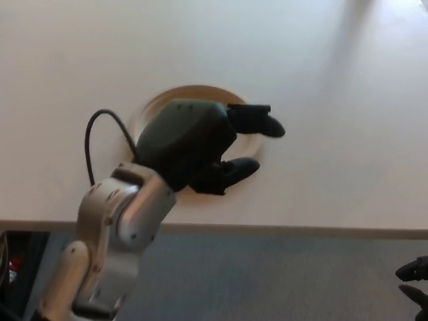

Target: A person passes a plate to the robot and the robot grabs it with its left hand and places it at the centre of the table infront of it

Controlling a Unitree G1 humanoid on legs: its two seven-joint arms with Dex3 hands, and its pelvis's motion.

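**Plate down near table's front edge, left hand over it**

Plate (200, 93) flat on table (321, 80), close to the front edge, roughly mid-width. Pale, round, mostly hidden: only far rim arc and a sliver at the right showing. Rim a bit blurred on its left side.

Left hand (200, 144) directly above plate, covering most of it. Fingers (257, 120) spread and pointing right, one upper, one lower (234, 170), open gap between them, nothing clamped. Can't tell whether lower finger touches the plate rim or just overlaps it in view. Silver forearm (117, 214) coming in from bottom left, crossing the table's front edge. Black cable (90, 144) looping off the wrist, over the tabletop left of the plate.

Right hand (414, 281) only as dark tips at bottom-right corner, below the table edge, over grey floor (281, 281). Finger state there: can't tell.
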